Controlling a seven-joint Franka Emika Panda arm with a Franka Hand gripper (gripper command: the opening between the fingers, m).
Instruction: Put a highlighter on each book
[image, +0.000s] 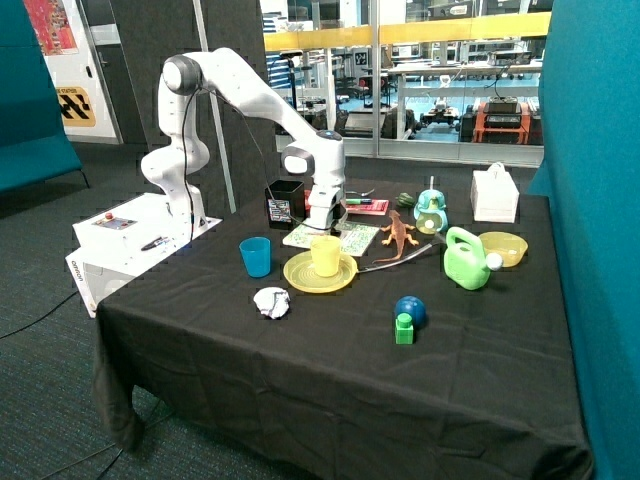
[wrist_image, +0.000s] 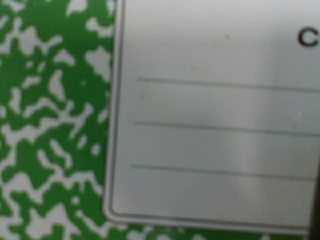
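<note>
The white book with the green speckled pattern (image: 357, 240) lies flat on the black tablecloth, behind the yellow plate. Its cover and white label (wrist_image: 210, 125) fill the wrist view from very close. My gripper (image: 325, 226) is lowered right onto or just above this book's middle. I see no highlighter on the part of the cover that shows. The small red-pink book (image: 372, 208) lies just behind it, with a thin green and dark pen-like thing (image: 357, 201) on top. A black holder box (image: 285, 203) stands beside the gripper.
A yellow cup (image: 325, 255) stands on the round yellow plate (image: 300, 275) right in front of the gripper. A blue cup (image: 255, 256), crumpled paper (image: 271, 301), an orange lizard toy (image: 400, 235), a green watering can (image: 466, 258), a yellow bowl (image: 508, 247) and a white box (image: 494, 194) stand around.
</note>
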